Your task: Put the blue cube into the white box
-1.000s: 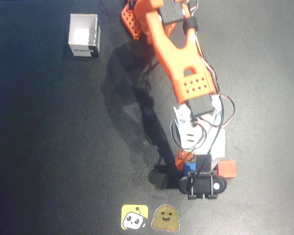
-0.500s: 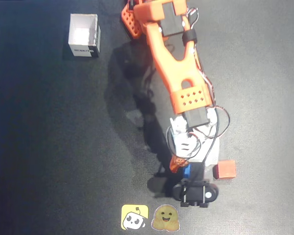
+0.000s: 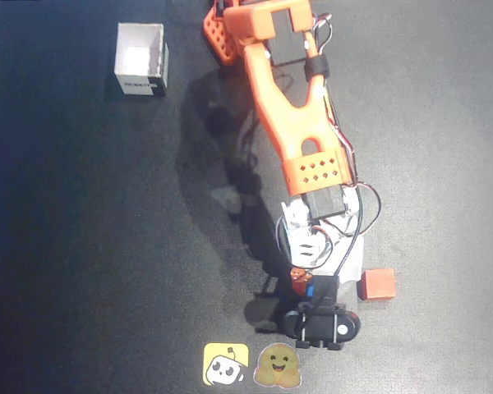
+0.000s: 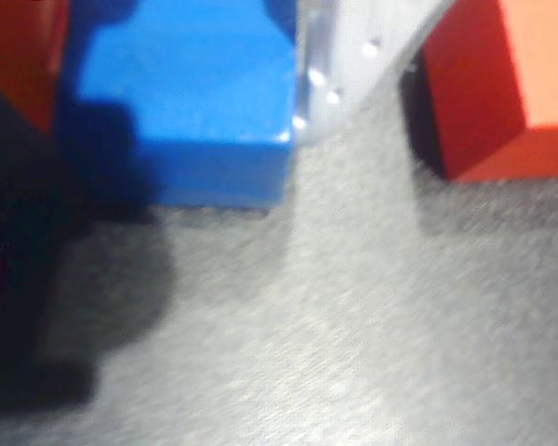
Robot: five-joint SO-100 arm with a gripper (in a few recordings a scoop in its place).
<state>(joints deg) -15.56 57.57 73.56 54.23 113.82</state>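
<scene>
Blue cube (image 4: 191, 102) is between my pincer (image 3: 308, 283) fingers: in the wrist view the pale finger (image 4: 353, 56) lies right against its right face, and a dark orange finger sits at its left edge. So my pincer looks clamped on the cube, but contact on the left side is in shadow, so I call the grip likely, not confirmed. Whether the cube is off the tabletop (image 3: 82, 246) I can't tell.

Red-orange cube (image 3: 377, 283) sits just beside, to the right in the overhead view, apart from the fingers.

White box (image 3: 141, 59) is well apart, top left in the overhead view, open side up.

Plan: keep squeeze firm, lift straight up first so I don't clip the red-orange cube, then swing over the box, centre above the opening, lower, release.
</scene>
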